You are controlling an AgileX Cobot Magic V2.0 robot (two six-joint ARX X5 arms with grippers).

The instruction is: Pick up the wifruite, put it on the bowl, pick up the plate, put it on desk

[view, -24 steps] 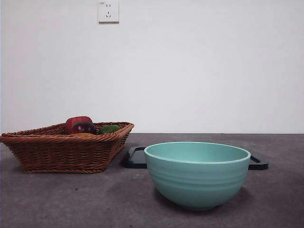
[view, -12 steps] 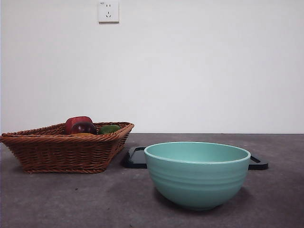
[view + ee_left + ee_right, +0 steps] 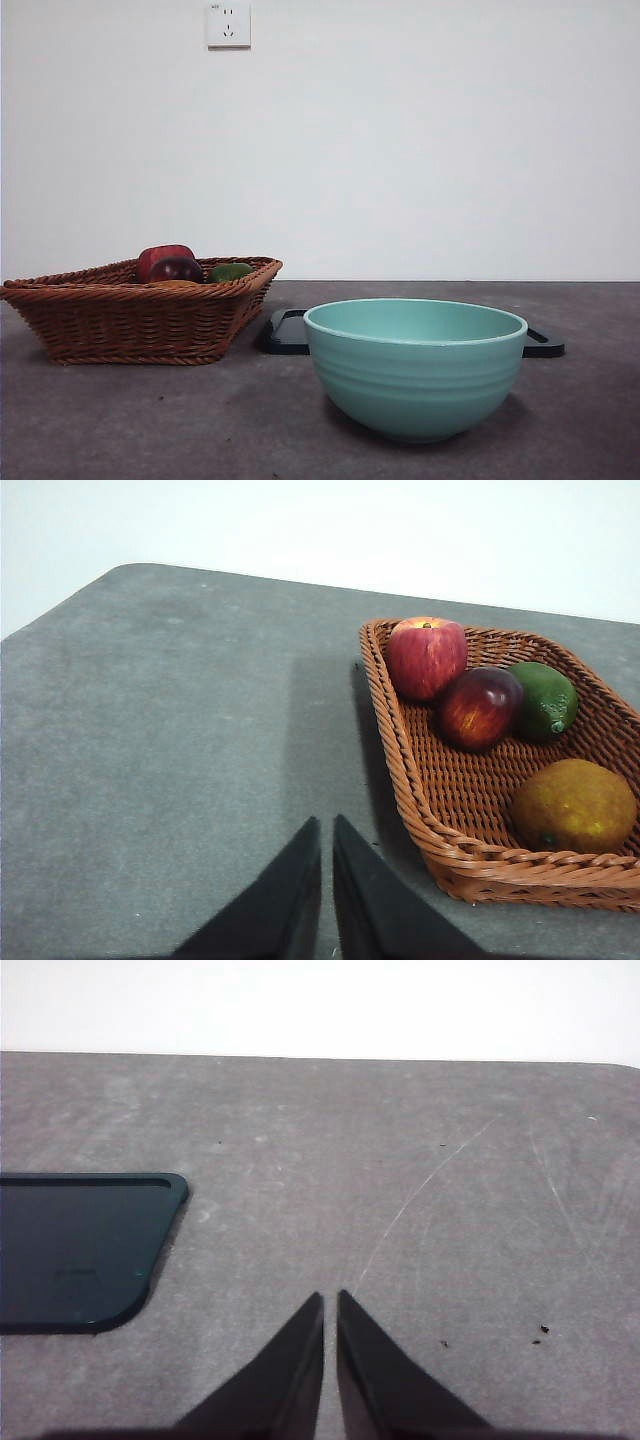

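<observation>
Nothing is underway yet: in the front view neither arm shows, and the wifruite (image 3: 573, 805) lies in the basket (image 3: 400, 745), at the lower right of the left wrist frame, touching none of the other fruit. An apple (image 3: 427, 656), a dark fruit (image 3: 478, 707) and a green fruit (image 3: 543, 699) cluster at the basket's far end, upper right of that frame. The left gripper (image 3: 327, 830) hangs over bare desk (image 3: 160, 740) beside the basket's rim, jaws pressed almost together with only a sliver between them, holding nothing. The right gripper (image 3: 330, 1305) is likewise nearly closed and empty, above open tabletop, with the dark plate (image 3: 80, 1245) at the left edge of its frame. In the front view the bowl (image 3: 415, 370) stands at lower centre, apparently empty, with the plate behind it and the basket off to the left. So the first step, picking the wifruite, looks to be the one in hand. I'd judge the next move calls for the left gripper to spread its jaws, swing over the rim and drop onto the wifruite, clear of the basket wall.
</observation>
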